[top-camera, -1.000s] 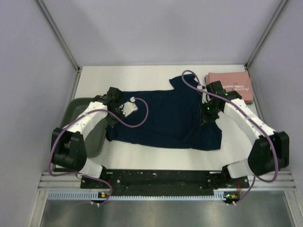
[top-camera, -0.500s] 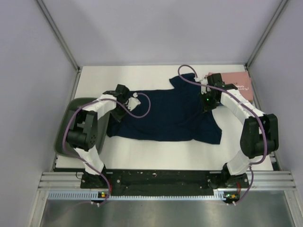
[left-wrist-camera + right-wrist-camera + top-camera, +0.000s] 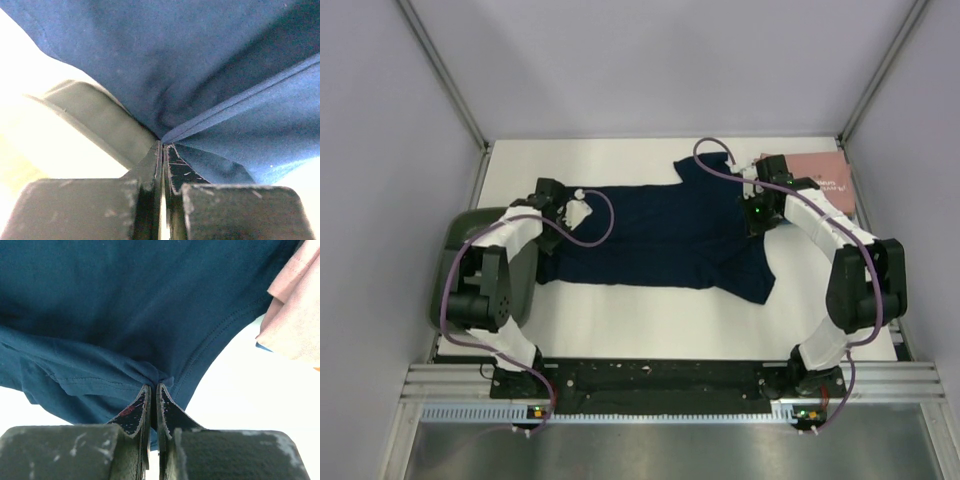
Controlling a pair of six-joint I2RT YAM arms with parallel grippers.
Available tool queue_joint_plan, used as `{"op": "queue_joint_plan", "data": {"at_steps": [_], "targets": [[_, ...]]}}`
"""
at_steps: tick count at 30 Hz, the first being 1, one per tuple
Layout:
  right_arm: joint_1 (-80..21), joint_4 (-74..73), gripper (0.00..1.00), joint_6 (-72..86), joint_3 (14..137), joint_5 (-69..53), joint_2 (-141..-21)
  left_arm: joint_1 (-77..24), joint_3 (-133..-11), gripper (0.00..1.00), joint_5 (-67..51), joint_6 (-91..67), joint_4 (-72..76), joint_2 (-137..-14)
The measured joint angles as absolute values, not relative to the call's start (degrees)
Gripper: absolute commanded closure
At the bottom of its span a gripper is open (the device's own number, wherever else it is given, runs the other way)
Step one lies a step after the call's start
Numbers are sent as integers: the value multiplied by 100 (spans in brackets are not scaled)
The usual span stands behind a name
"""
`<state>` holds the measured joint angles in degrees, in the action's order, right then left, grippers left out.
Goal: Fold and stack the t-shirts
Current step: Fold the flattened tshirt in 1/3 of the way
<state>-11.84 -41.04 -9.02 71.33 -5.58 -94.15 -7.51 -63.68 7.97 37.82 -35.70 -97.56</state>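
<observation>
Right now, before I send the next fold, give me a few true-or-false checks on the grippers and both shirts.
1. The left gripper is shut on the navy t-shirt. True.
2. The right gripper hangs open above the pink t-shirt. False: it is shut on an edge of the navy t-shirt.
3. The pink t-shirt lies folded at the table's far right corner. True.
4. The navy t-shirt lies inside the green tray. False: it is spread across the table, with the tray to its left.
</observation>
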Motion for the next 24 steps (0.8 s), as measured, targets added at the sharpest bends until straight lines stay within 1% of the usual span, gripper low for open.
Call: {"op": "queue_joint_plan", "data": {"at_steps": [5,11,12,13,15,16,17,19,20,21,22,24], "targets": [[-1184,-4003,100,-897,7142,-716,-9448,-593,-6259,100,578,4064,-3411,-9445],[-1184,-3883,100,-893,7581,-740,-9808,-580,-6632,100,331,4088,-3452,-9546],[-1184,-3850,97,-893,7631,-738,-9863,-596,-6694,97,318,4093,-3430,-9574],[-1184,-3828,88,-893,7675,-725,-9913,-609,-6731,88,305,4099,-3402,-9592],[-1188,-3813,76,-884,7747,-668,-10009,-615,-6740,74,322,4141,-3376,-9609],[-1190,-3813,66,-884,7808,-602,-10079,-615,-6744,68,349,4165,-3374,-9616],[-1197,-3802,60,-860,7870,-532,-10154,-615,-6764,63,390,4169,-3385,-9620],[-1199,-3830,52,-770,8110,-261,-10333,-615,-6976,60,434,4141,-3483,-9660],[-1201,-3835,47,-696,8285,-91,-10431,-615,-7109,59,440,4132,-3494,-9677],[-1208,-3833,39,-613,8425,69,-10481,-628,-7306,59,440,4106,-3516,-9695],[-1210,-3830,36,-513,8510,207,-10497,-642,-7467,59,438,4093,-3516,-9695],[-1208,-3824,34,-283,8495,368,-10337,-690,-7695,62,379,4088,-3533,-9588]]}}
